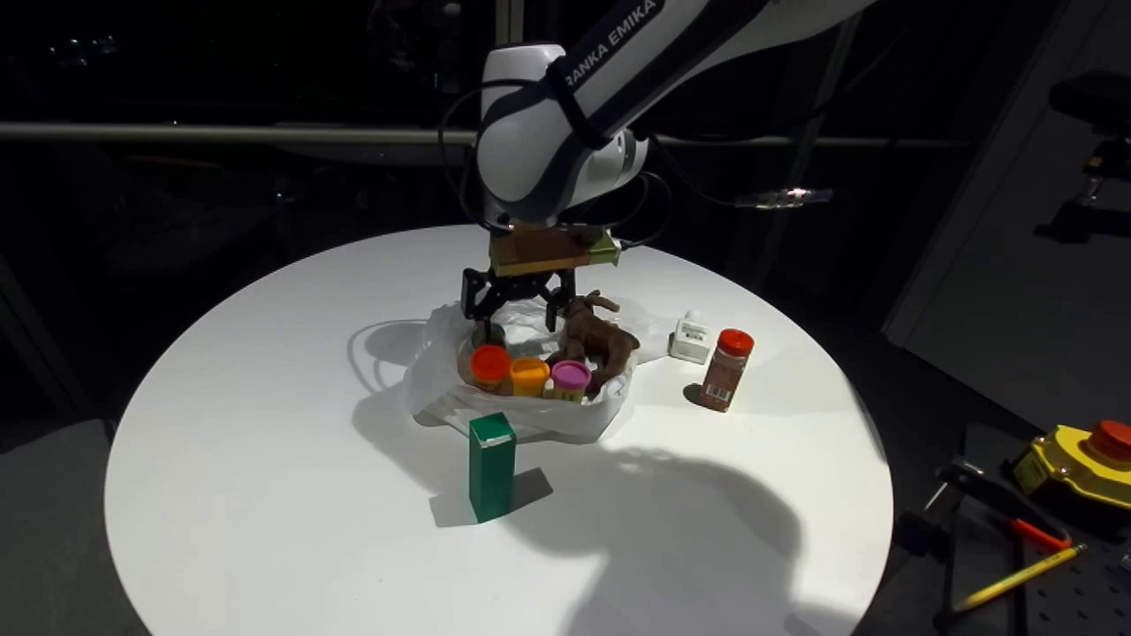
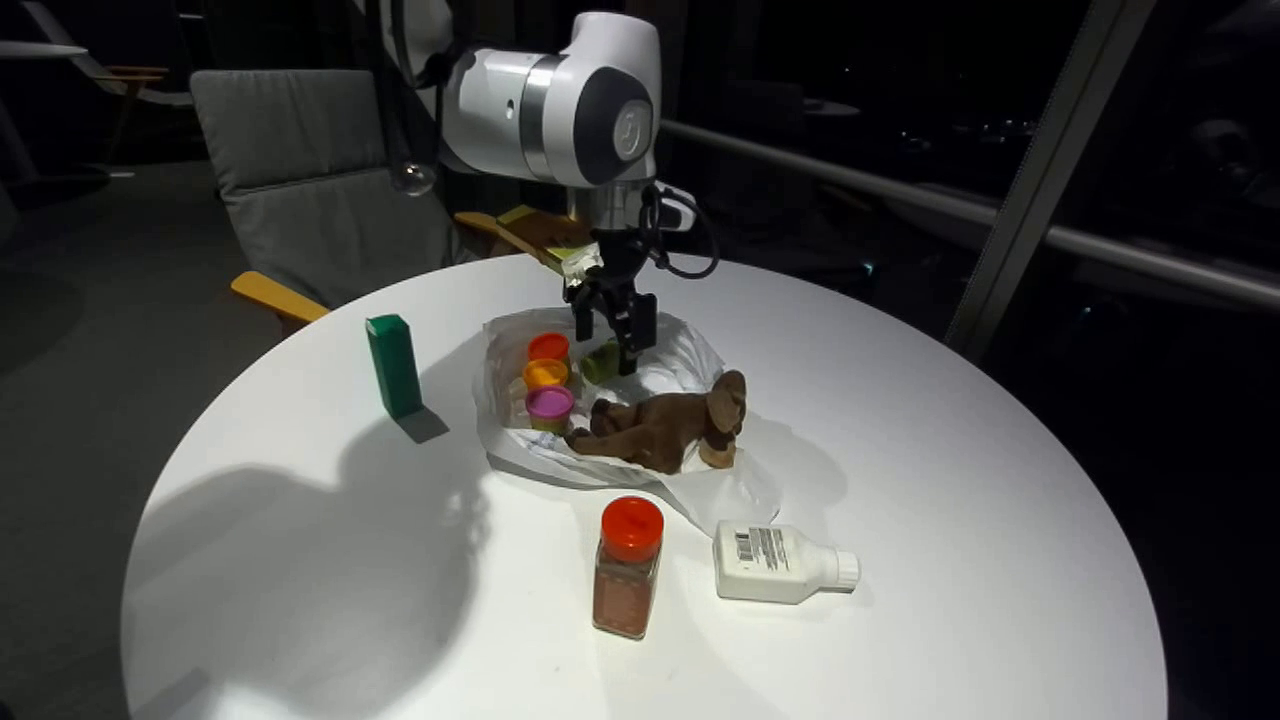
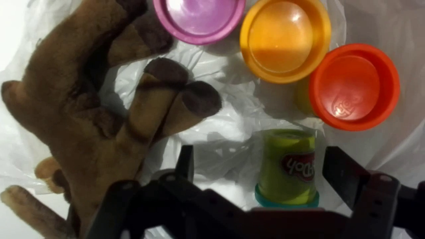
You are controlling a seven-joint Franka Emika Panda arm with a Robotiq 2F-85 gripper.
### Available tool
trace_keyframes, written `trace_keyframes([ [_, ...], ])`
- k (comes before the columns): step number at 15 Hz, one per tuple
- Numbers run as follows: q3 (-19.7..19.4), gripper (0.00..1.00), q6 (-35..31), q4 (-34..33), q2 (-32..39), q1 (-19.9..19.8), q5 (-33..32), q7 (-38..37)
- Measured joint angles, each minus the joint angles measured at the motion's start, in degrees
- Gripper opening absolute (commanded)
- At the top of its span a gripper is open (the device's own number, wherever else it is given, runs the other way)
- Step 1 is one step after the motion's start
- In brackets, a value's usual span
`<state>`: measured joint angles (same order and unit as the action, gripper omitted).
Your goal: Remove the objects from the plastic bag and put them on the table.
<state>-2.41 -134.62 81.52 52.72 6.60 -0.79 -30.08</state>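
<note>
In an exterior view, the arm (image 1: 530, 146) reaches from the right, gripper (image 1: 519, 327) pointing down over the plastic bag (image 1: 548, 422) — jaws wide apart. The bag's near side holds three tubs (image 1: 530, 378), its right side a brown toy (image 1: 601, 340); wrist view — a green tub (image 3: 288, 167) lying between the jaws.

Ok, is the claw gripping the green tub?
No, the wrist view shows the claw open, a gap beside the green tub.

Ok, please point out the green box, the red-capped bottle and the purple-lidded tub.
Green box (image 1: 493, 470), in an exterior view: its side.
Red-capped bottle (image 2: 627, 582), in an exterior view: its body.
Purple-lidded tub (image 3: 200, 18), in the wrist view: its lid.
</note>
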Motion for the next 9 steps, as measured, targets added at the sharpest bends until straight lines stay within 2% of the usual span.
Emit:
trace_keyframes([
  [9,-1.6,1.0,-0.5,-5.0,3.8,2.1,0.0,-0.2],
])
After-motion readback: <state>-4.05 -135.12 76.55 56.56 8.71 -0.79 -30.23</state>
